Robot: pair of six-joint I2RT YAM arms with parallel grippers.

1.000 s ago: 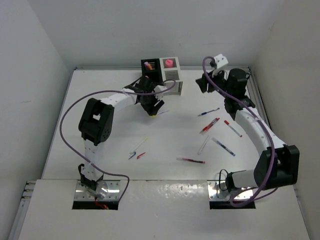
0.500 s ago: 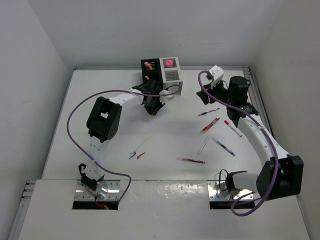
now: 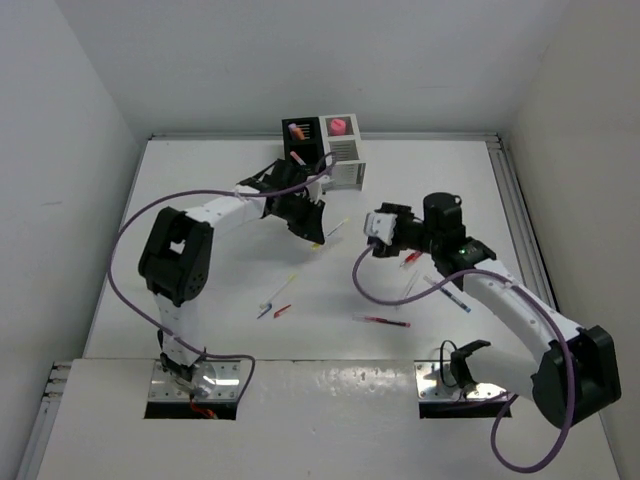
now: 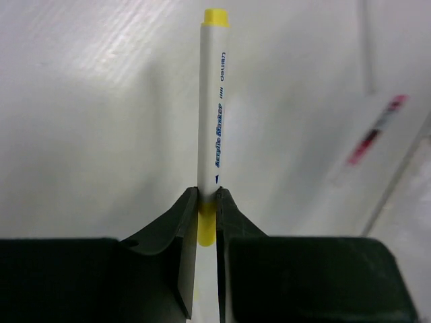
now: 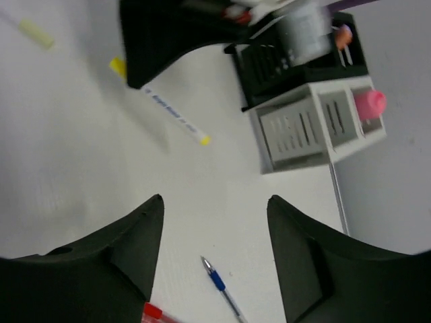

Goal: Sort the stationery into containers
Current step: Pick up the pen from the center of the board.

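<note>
My left gripper (image 3: 306,224) (image 4: 207,202) is shut on a white marker (image 4: 212,108) with yellow ends, gripping it near one end. The marker (image 3: 336,229) (image 5: 174,116) sticks out to the right, low over the table, in front of the containers. The black container (image 3: 300,140) (image 5: 296,60) and the white container (image 3: 343,148) (image 5: 316,124) stand joined at the back, with a pink piece (image 5: 370,103) in the white one. My right gripper (image 3: 381,236) (image 5: 215,199) is open and holds nothing. It hangs over a blue pen (image 5: 221,282) and a red pen (image 5: 153,311).
Loose pens lie on the table: a red one (image 3: 380,321), two pale ones (image 3: 407,290) (image 3: 447,293), and small bits (image 3: 265,308) (image 3: 283,310) left of centre. The table's raised back edge (image 3: 505,190) and the back wall are close behind the containers.
The left gripper has closed on the marker. The right arm has swung from the back right corner toward the middle of the table, its jaws a little wider.
</note>
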